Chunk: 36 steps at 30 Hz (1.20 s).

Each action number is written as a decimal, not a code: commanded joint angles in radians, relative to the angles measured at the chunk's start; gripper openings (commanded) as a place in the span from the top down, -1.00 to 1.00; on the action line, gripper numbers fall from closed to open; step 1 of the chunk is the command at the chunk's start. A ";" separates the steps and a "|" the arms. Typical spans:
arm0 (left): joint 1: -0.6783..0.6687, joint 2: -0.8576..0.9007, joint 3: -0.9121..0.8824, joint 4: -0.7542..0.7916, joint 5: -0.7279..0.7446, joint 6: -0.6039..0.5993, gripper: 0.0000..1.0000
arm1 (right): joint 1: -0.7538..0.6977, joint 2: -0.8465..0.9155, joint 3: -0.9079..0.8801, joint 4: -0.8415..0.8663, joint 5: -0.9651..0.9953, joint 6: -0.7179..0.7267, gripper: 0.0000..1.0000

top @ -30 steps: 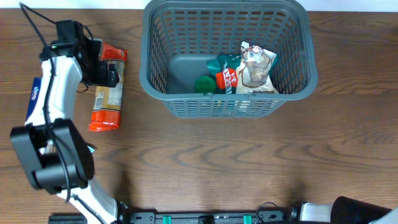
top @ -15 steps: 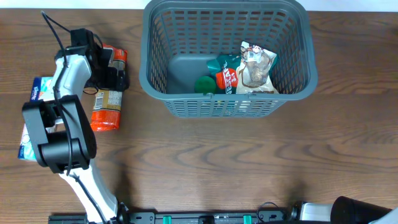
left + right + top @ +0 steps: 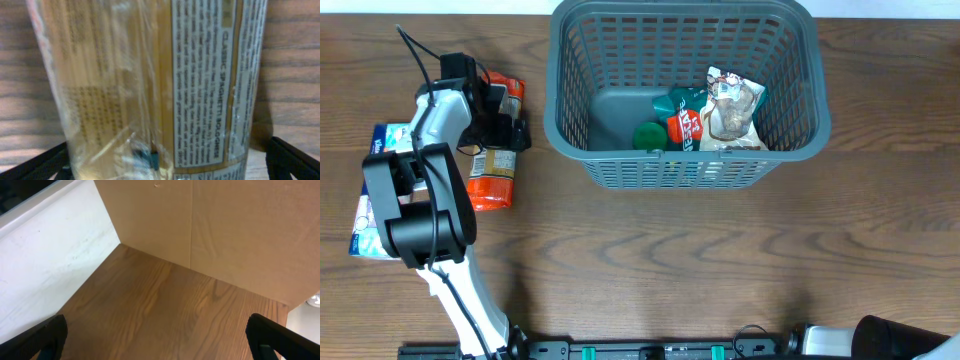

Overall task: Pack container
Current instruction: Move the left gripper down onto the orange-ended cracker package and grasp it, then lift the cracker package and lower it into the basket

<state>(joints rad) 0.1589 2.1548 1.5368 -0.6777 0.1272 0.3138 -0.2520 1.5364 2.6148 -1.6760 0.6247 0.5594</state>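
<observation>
The container (image 3: 800,60), a large dark grey lattice basket, stands at the top centre of the overhead view. In it lie a green and red packet (image 3: 678,118) and a clear snack bag (image 3: 732,110). To its left a spaghetti packet (image 3: 490,175) with orange ends lies on the table. My left gripper (image 3: 498,122) is open and low over the packet's upper half. In the left wrist view the spaghetti packet (image 3: 150,75) fills the frame, and my left gripper (image 3: 160,167) has one dark finger on each side of it. My right gripper (image 3: 160,340) is open and holds nothing.
A blue and white tissue pack (image 3: 370,195) lies at the far left, partly under the left arm (image 3: 420,190). The right wrist view shows bare wooden table (image 3: 165,305), a cardboard wall (image 3: 225,230) and a white panel (image 3: 50,255).
The left arm swung right along the spaghetti packet and uncovered the tissue pack. Its gripper settled closer over the packet. The basket and what is in it have not moved.
</observation>
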 commanded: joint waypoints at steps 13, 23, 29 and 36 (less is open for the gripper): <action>-0.001 0.018 0.013 0.005 0.070 -0.001 0.89 | -0.010 0.002 -0.002 -0.001 0.010 0.012 -0.99; -0.001 -0.248 0.165 -0.043 0.079 -0.044 0.89 | -0.010 0.002 -0.002 -0.001 0.010 0.012 -0.98; -0.014 -0.474 0.337 -0.047 0.113 -0.064 0.88 | -0.010 0.003 -0.002 -0.001 0.010 0.012 -0.98; -0.127 -0.638 0.477 -0.043 0.206 -0.025 0.89 | -0.010 0.002 -0.002 -0.001 0.010 0.012 -0.98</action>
<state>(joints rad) 0.0887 1.5517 1.9759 -0.7254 0.2276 0.2653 -0.2520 1.5364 2.6148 -1.6760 0.6243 0.5594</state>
